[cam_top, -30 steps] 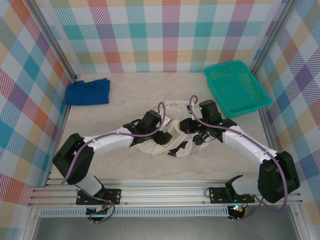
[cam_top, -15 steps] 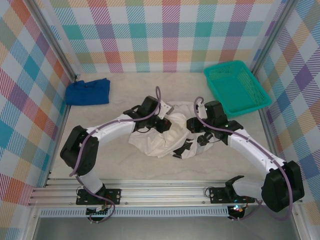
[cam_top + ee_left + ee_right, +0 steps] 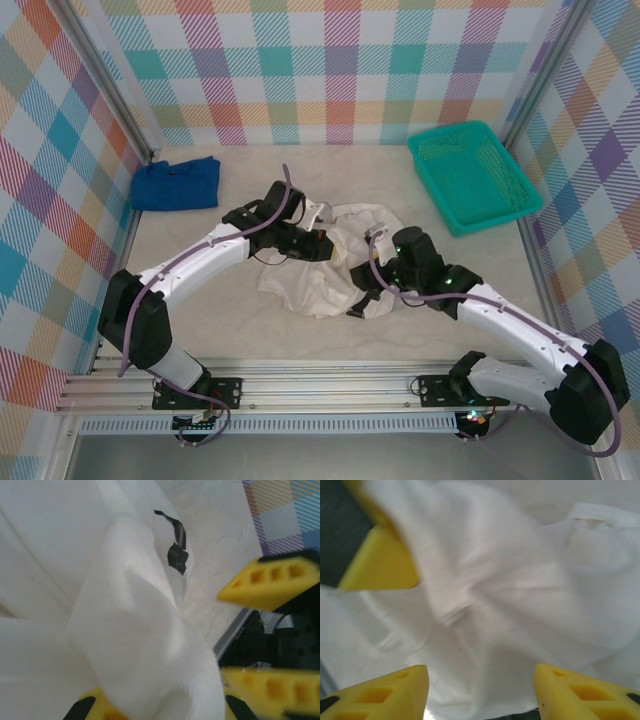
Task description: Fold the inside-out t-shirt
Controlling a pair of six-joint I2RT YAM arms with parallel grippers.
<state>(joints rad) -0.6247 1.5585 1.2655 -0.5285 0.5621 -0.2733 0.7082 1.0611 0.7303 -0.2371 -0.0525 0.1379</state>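
High fixed view from the near edge, both wrist views close, sharing t-shirt

Both arms stretch forward from their bases and bend inward, so the wrists come close together. The left gripper is pinched tight on a fold of the white t-shirt. The right gripper faces it, its yellow fingers spread apart.

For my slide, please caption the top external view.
Left gripper pinches the crumpled white t-shirt; right gripper open over it.
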